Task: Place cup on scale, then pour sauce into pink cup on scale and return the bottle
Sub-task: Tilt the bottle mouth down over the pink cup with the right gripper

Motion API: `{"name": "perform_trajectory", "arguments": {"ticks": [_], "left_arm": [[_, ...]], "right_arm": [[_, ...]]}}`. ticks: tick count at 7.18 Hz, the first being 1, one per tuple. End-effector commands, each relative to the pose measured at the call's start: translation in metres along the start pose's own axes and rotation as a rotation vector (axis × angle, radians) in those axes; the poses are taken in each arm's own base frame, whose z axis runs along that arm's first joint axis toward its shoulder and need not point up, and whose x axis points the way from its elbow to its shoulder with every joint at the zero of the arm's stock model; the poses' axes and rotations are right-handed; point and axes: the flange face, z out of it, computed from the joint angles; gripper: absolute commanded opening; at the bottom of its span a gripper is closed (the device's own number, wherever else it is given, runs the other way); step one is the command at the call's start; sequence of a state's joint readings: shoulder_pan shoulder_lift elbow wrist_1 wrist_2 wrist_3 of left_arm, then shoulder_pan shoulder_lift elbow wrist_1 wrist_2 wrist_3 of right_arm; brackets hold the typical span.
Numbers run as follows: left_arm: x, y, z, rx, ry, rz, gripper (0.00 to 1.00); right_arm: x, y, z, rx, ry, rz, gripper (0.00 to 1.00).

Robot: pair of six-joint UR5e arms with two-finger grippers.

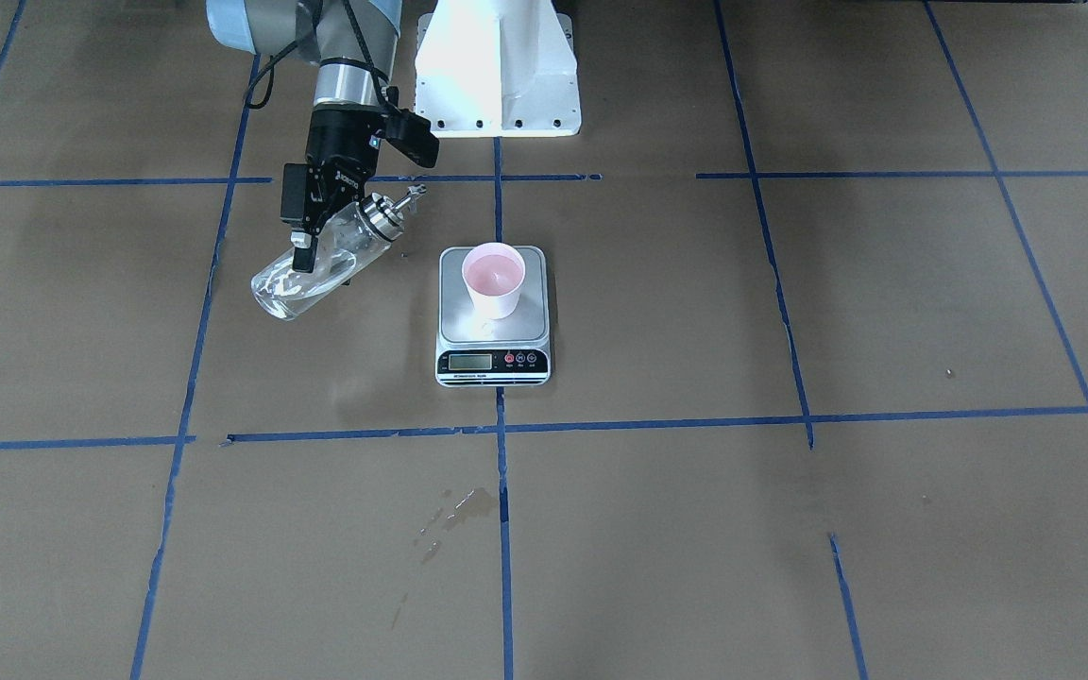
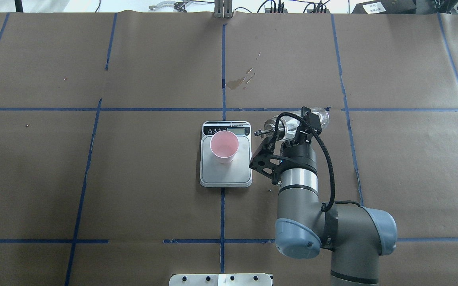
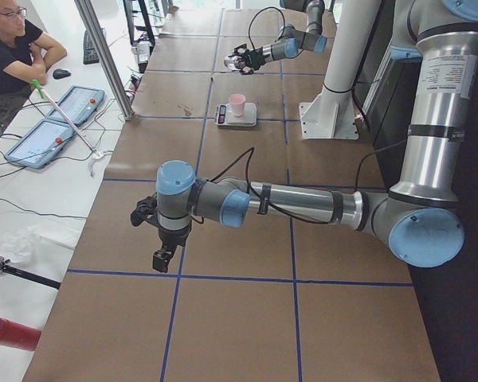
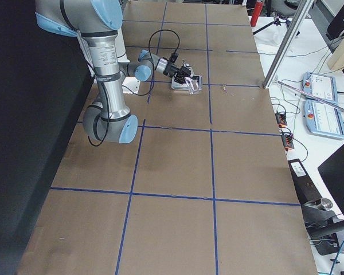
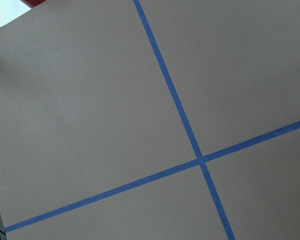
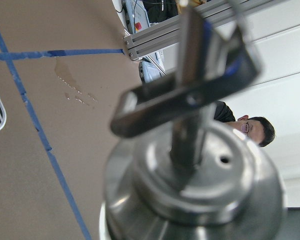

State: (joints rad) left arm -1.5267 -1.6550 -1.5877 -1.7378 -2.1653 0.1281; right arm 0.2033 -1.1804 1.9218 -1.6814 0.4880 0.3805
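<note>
The white cup (image 1: 494, 279) with a pink inside stands upright on the scale (image 1: 459, 326), near the middle of the platform. It also shows in the overhead view (image 2: 224, 146) on the scale (image 2: 229, 174). My right gripper (image 1: 315, 257) is shut on the clear glass bottle (image 1: 331, 255) and holds it tilted almost flat above the table beside the scale. The silver cap and spout (image 1: 388, 208) point toward the scale but are short of the cup. The right wrist view shows the cap (image 6: 190, 175) close up. My left gripper (image 3: 162, 259) hangs far off, empty; I cannot tell whether it is open or closed.
A wet stain (image 1: 464, 505) marks the brown paper on the operators' side of the scale. The white robot pedestal (image 1: 497, 66) stands behind the scale. Blue tape lines cross the table. An operator (image 3: 8, 48) sits beyond the table's far edge.
</note>
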Motion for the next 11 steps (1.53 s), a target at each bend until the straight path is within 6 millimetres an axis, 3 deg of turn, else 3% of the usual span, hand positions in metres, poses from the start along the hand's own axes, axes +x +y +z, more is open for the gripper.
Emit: {"name": "perform_trajectory", "arguments": {"ticks": [1, 6, 11], "left_arm": [[0.002, -0.001, -0.003, 0.005, 0.000, -0.003, 1.00], [0.002, -0.001, -0.003, 0.005, 0.000, 0.003, 1.00], [0.001, 0.001, -0.001, 0.003, 0.000, 0.003, 1.00]], "right_arm": [[-0.009, -0.021, 0.002, -0.031, 0.080, -0.123, 0.00], [-0.007, -0.023, 0.013, -0.052, 0.243, -0.474, 0.00], [-0.004, -0.025, 0.014, -0.059, 0.289, -0.639, 0.00]]}}
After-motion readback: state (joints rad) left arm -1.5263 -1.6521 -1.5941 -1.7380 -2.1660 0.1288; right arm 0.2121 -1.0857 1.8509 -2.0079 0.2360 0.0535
